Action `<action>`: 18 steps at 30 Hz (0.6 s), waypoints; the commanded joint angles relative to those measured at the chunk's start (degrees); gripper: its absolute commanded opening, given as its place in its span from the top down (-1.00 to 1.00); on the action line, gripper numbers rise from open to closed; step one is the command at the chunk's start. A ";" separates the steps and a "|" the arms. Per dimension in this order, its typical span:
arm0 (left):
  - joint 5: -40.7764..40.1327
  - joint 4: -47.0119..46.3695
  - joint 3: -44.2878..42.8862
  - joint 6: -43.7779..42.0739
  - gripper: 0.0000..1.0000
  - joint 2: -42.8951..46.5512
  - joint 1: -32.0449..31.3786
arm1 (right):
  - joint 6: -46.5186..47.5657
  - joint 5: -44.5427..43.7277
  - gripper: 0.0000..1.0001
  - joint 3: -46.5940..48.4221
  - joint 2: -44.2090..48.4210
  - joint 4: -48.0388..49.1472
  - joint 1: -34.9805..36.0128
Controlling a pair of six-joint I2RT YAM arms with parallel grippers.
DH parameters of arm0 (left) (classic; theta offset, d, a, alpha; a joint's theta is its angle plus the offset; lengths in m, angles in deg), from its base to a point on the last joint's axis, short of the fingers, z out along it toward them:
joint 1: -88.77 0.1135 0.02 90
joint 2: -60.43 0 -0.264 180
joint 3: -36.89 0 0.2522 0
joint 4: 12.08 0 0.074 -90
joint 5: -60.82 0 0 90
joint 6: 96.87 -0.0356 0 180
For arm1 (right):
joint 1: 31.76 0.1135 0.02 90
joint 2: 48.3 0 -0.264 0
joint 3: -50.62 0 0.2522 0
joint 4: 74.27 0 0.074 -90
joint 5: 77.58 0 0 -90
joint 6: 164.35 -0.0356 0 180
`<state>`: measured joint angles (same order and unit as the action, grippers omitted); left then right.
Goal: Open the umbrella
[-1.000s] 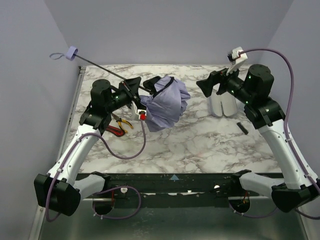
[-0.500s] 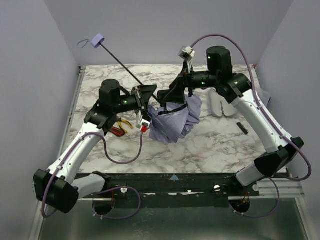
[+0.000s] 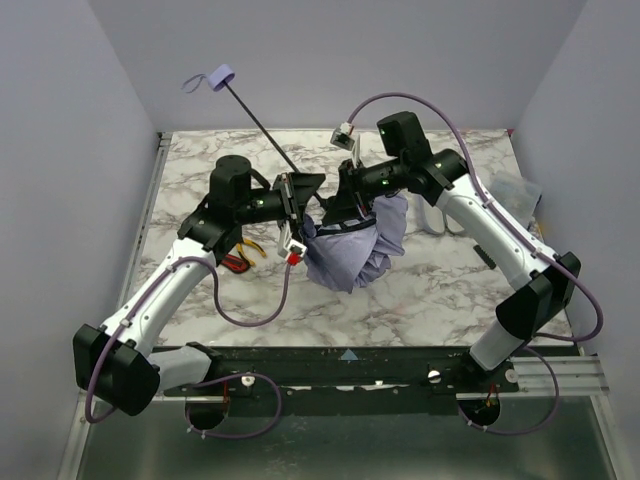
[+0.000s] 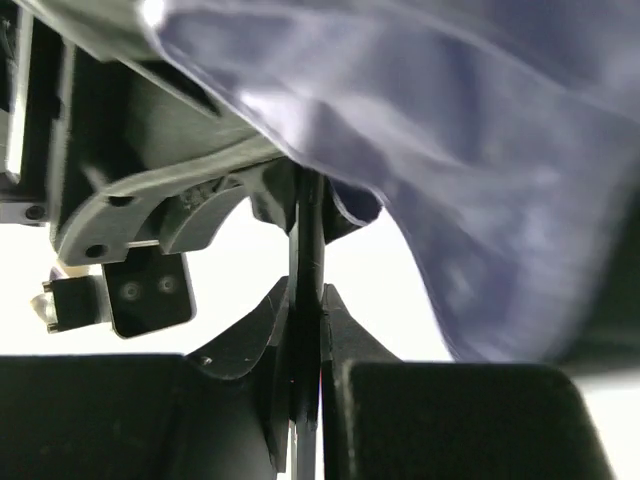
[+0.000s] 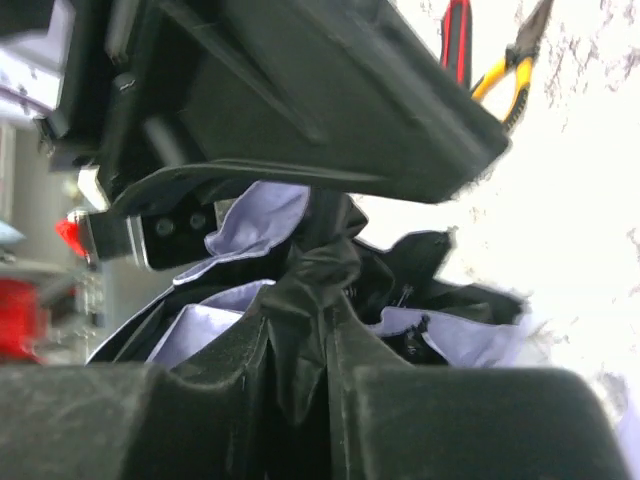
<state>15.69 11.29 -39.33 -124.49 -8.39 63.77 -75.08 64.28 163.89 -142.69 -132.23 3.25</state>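
Observation:
The umbrella hangs half folded over the table, its lavender canopy bunched and drooping. Its thin black shaft slants up to the back left and ends in the small lavender handle. My left gripper is shut on the shaft just above the canopy, with lavender fabric filling the upper right of the left wrist view. My right gripper has come in from the right and is shut on a fold of the umbrella's black inner fabric, with lavender edges around it.
Pliers with red and yellow handles lie on the marble table under the left arm, also showing in the right wrist view. A pale pouch lies behind the right arm, and a small black object lies near it. Walls close in on three sides.
My right arm swung in from the back right to the top of the canopy and its jaws closed on the fabric. The left arm shifted right, and the handle moved right with it.

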 commanded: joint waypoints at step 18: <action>-18.55 -15.52 -4.63 34.33 -0.97 3.88 9.90 | -11.87 -6.35 1.00 -13.17 11.59 32.12 -8.64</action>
<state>5.02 -2.85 -39.79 -117.67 -8.39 69.63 -83.45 61.26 153.05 -136.94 -116.65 -4.62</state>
